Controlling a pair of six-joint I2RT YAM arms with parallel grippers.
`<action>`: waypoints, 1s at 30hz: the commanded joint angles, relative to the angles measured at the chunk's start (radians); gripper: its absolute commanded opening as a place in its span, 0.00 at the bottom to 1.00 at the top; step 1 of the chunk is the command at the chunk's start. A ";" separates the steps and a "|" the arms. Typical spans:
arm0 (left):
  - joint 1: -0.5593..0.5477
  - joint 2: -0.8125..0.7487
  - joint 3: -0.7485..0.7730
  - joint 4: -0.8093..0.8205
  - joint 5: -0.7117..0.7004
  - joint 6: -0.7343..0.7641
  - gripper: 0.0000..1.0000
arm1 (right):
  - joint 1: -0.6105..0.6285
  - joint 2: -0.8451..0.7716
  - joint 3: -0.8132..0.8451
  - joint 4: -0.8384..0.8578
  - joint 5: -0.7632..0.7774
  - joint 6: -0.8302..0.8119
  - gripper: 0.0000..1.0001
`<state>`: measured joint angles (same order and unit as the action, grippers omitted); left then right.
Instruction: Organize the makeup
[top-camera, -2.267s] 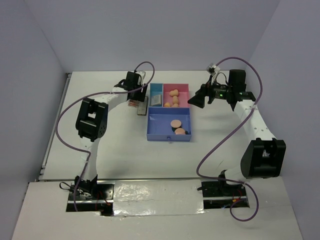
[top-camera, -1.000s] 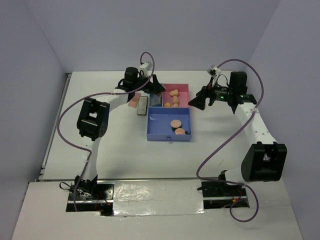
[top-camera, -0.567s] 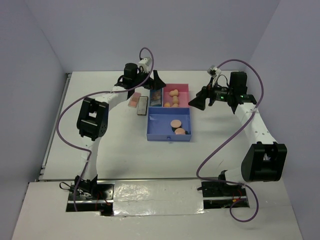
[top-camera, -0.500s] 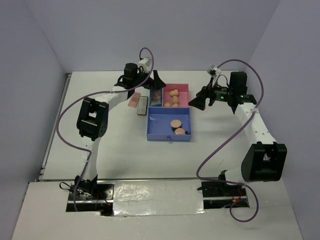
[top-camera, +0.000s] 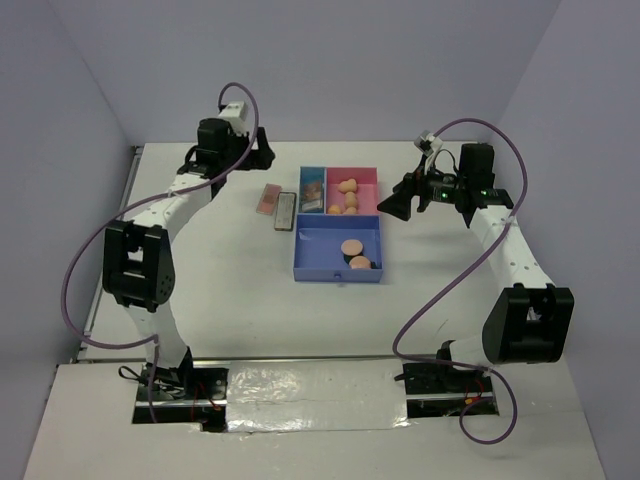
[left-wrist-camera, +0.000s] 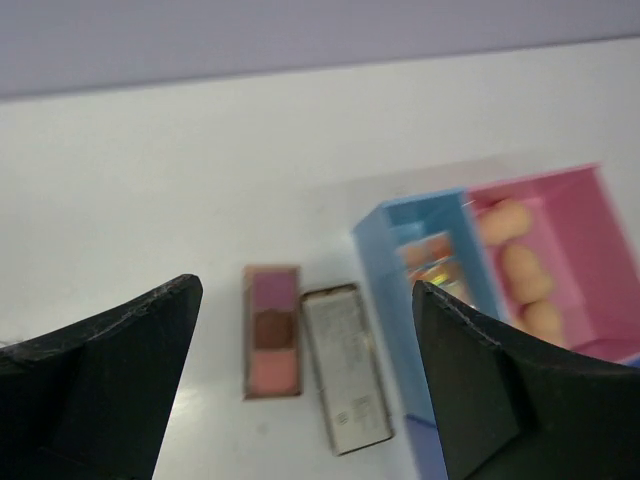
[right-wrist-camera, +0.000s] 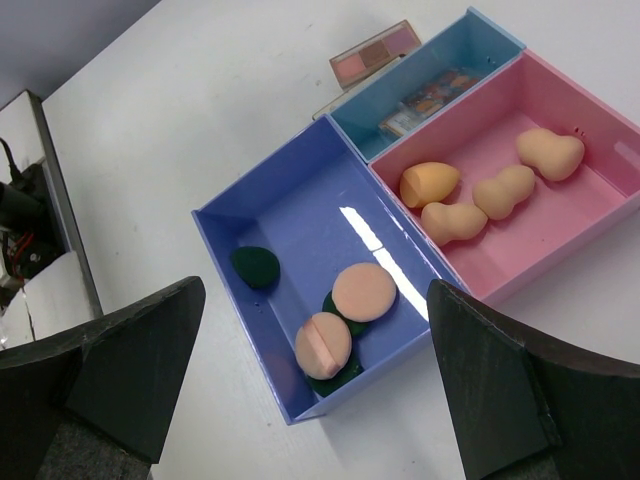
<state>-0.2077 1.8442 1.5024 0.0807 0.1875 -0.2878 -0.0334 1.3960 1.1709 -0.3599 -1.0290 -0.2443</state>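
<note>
Two palettes lie on the table left of the compartment tray: an open one with pink and brown pans and a closed grey one. A third palette lies in the tray's light-blue compartment. Peach sponges fill the pink compartment. Two peach puffs and dark green discs lie in the purple compartment. My left gripper is open and empty, high behind the two loose palettes. My right gripper is open and empty, above the tray's right side.
The tray's light-blue wall shows at the right of the left wrist view. Purple cables loop from both arms over the table. Walls close in the table at the back and on both sides.
My left arm has drawn back from over the tray's light-blue compartment to the far left rear of the table. The right arm has barely moved. The loose palettes lie where they were.
</note>
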 joint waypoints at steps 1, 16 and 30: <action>0.022 0.012 -0.062 -0.157 -0.110 0.062 0.99 | -0.008 -0.005 0.012 0.019 -0.014 -0.004 0.99; -0.033 0.082 -0.081 -0.314 -0.226 0.073 0.76 | -0.007 -0.006 0.004 0.026 -0.005 0.007 1.00; -0.085 0.240 0.094 -0.429 -0.310 0.096 0.81 | -0.008 -0.018 -0.007 0.032 -0.002 0.002 0.99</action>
<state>-0.2920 2.0735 1.5581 -0.3187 -0.0898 -0.2161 -0.0334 1.3960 1.1702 -0.3592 -1.0279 -0.2432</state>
